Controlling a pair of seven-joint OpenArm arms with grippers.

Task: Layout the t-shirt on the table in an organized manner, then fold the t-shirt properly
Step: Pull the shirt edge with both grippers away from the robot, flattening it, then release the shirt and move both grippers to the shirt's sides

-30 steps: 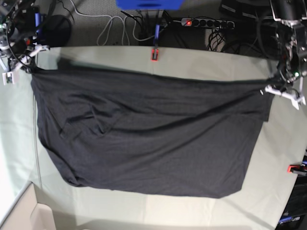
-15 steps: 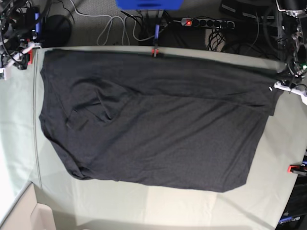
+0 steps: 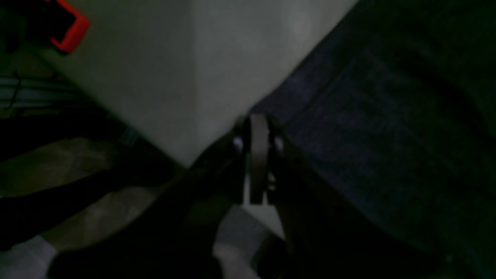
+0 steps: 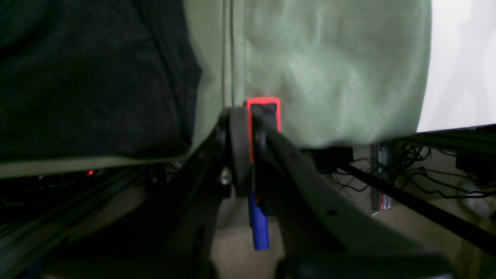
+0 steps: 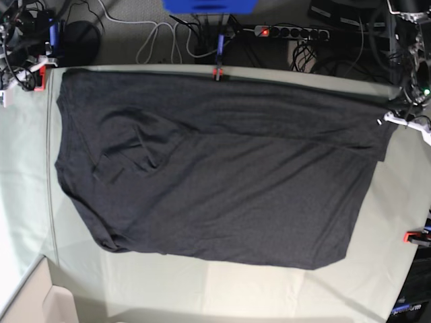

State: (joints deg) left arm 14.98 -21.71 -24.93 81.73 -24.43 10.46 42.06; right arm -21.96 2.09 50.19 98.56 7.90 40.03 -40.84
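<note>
The charcoal t-shirt (image 5: pixel 222 182) lies spread flat over the pale green table (image 5: pixel 222 289), its top edge along the far rim. Some wrinkles sit near its left side. In the base view my left gripper (image 5: pixel 396 121) is at the shirt's right corner. In the left wrist view my left gripper (image 3: pixel 257 120) is shut, and the dark t-shirt (image 3: pixel 387 135) runs taut into its tips. My right gripper (image 4: pixel 248 110) is shut with nothing in it, and the t-shirt (image 4: pixel 85 77) lies apart to its left. In the base view the right gripper (image 5: pixel 32 69) hovers off the table's far left corner.
Red clamps pinch the table cloth at the far edge (image 5: pixel 217 73), the right edge (image 5: pixel 412 236) and just beyond my right gripper (image 4: pixel 263 104). A power strip (image 5: pixel 289 31) and loose cables lie on the floor behind. A cardboard box (image 5: pixel 40 303) sits at the near left.
Both arms drew the shirt toward the far edge, flattening it. The right gripper no longer has the shirt's left corner and has stayed near the table corner. The left gripper barely shifted.
</note>
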